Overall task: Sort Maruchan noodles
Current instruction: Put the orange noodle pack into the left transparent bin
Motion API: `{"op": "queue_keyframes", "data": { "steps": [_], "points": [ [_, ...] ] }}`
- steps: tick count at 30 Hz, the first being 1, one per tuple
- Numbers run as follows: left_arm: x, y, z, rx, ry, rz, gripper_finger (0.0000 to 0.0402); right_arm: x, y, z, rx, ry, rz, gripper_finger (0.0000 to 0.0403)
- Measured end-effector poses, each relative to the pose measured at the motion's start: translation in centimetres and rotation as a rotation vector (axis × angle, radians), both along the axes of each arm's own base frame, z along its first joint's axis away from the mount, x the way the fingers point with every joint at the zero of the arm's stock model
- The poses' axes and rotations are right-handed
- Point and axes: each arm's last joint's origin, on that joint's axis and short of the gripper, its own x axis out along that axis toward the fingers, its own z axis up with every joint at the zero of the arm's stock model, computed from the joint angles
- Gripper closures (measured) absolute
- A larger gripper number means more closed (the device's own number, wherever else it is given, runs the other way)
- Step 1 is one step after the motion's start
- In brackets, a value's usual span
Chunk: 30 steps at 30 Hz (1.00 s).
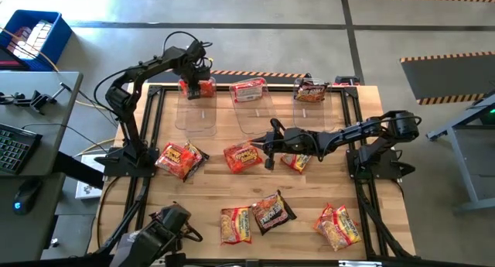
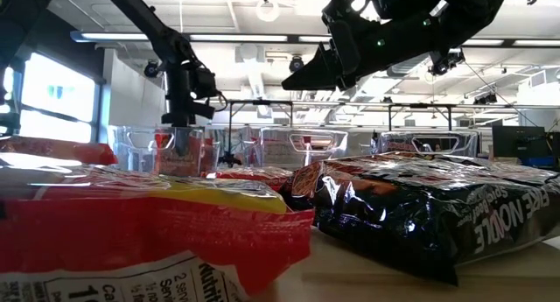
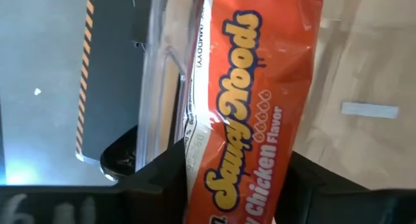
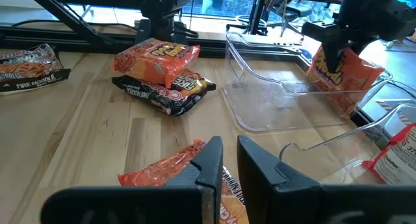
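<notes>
Nearest the high camera, along the near edge of the pale wooden table (image 1: 309,240), lie three loose crinkly plastic ramen packets (image 1: 267,213), orange and dark. Farther back, the left gripper (image 1: 196,84) hangs over the left-hand clear plastic bin (image 1: 196,112), clenched on an orange-red Saucy Noods packet (image 1: 203,87). The right gripper (image 1: 270,145) reaches in from the right at mid-table; an orange flat ramen packet (image 1: 242,156) lies just beyond its tips, nearer this arm than the left one.

Level across the table, the left gripper (image 2: 181,127) points straight down into the bin row, while the right arm slants overhead.

From the left wrist, the orange-red packet (image 3: 250,113) stands on end between the fingers, long axis along them, bin wall beside it.

From the right wrist, the right gripper (image 4: 229,160) has a narrow gap between its fingers, holding nothing; the orange packet (image 4: 166,167) lies directly under and just left of its tips, long axis crosswise. Judged next: descend and grasp.
</notes>
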Motion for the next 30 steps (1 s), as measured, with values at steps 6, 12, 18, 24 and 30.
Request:
{"op": "queue_keyframes", "data": {
  "steps": [6, 12, 18, 24, 30],
  "points": [
    [0.1, -0.1, 0.0, 0.031, 0.057, 0.011, 0.0224, 0.0, 0.0, 0.0, 0.003, 0.001, 0.011, 0.0373],
    [0.9, -0.3, 0.1, 0.07, 0.066, -0.022, 0.0225, 0.0, 0.1, 0.0, 0.016, -0.001, 0.028, 0.0373],
    [1.6, -0.5, 0.2, 0.118, 0.104, -0.055, 0.0223, 0.0, 0.1, 0.0, 0.026, -0.002, 0.026, 0.0373],
    [1.7, -0.3, 0.6, 0.131, 0.101, -0.043, 0.0224, 0.0, 0.1, 0.0, 0.036, -0.004, 0.03, 0.0373],
    [2.0, -0.3, 1.6, 0.137, 0.083, -0.021, 0.0224, 0.0, 0.1, 0.0, 0.036, -0.004, 0.03, 0.0373]
  ]
}}
